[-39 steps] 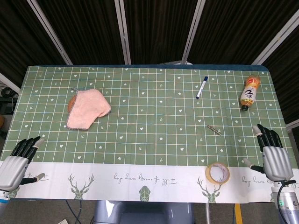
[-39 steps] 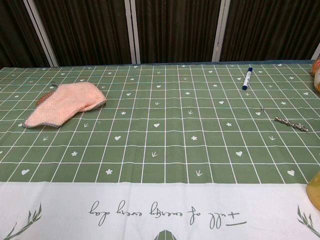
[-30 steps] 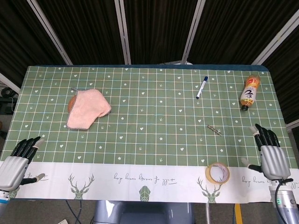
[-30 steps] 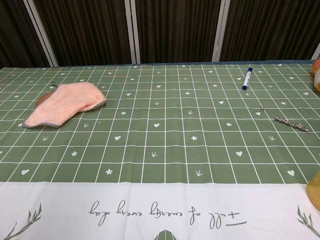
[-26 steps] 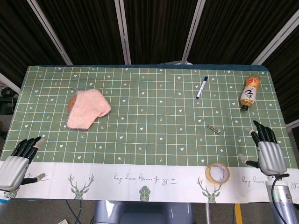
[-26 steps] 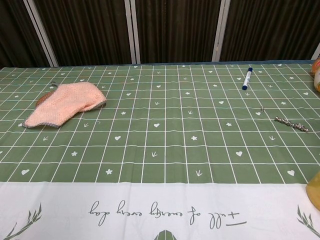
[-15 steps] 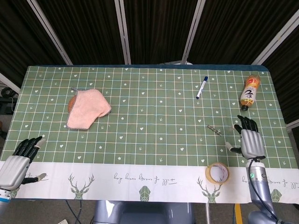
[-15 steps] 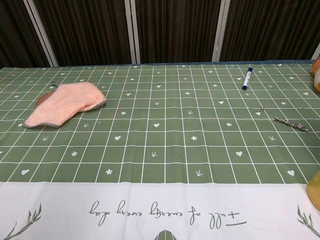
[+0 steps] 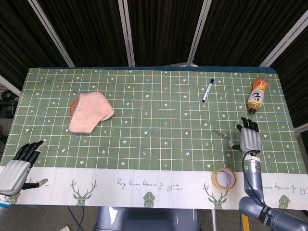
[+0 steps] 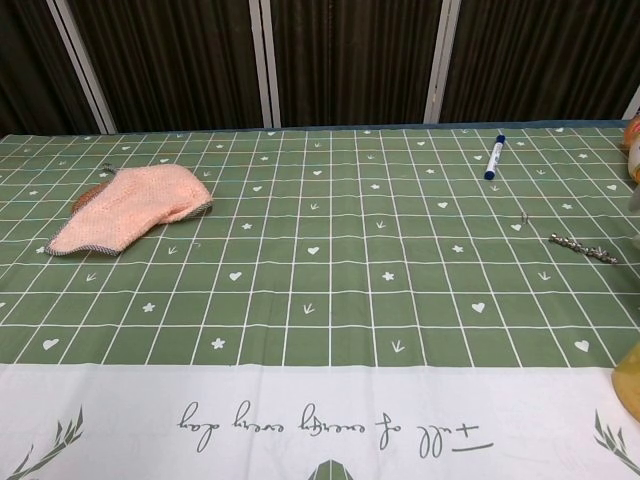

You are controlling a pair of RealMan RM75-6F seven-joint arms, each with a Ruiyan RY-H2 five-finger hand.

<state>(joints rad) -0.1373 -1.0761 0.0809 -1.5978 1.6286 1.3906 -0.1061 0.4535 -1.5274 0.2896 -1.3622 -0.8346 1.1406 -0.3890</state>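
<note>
My right hand [image 9: 250,135] hovers over the right part of the green table, fingers spread and holding nothing. A small metal drill bit [image 9: 220,133] [image 10: 583,248] lies just to its left. A roll of tape [image 9: 224,178] sits below it near the front edge. My left hand [image 9: 19,166] stays at the front left corner, fingers apart and empty. The chest view shows only a sliver of my right hand, at its right edge.
A pink cloth [image 9: 90,111] [image 10: 130,207] covers a brown round object [image 9: 73,106] at the left. A blue marker [image 9: 208,90] [image 10: 494,156] lies at the back right. An orange drink bottle [image 9: 258,94] lies near the right edge.
My right hand has moved from the front right corner up and to the left, toward the drill bit. The left hand has barely moved.
</note>
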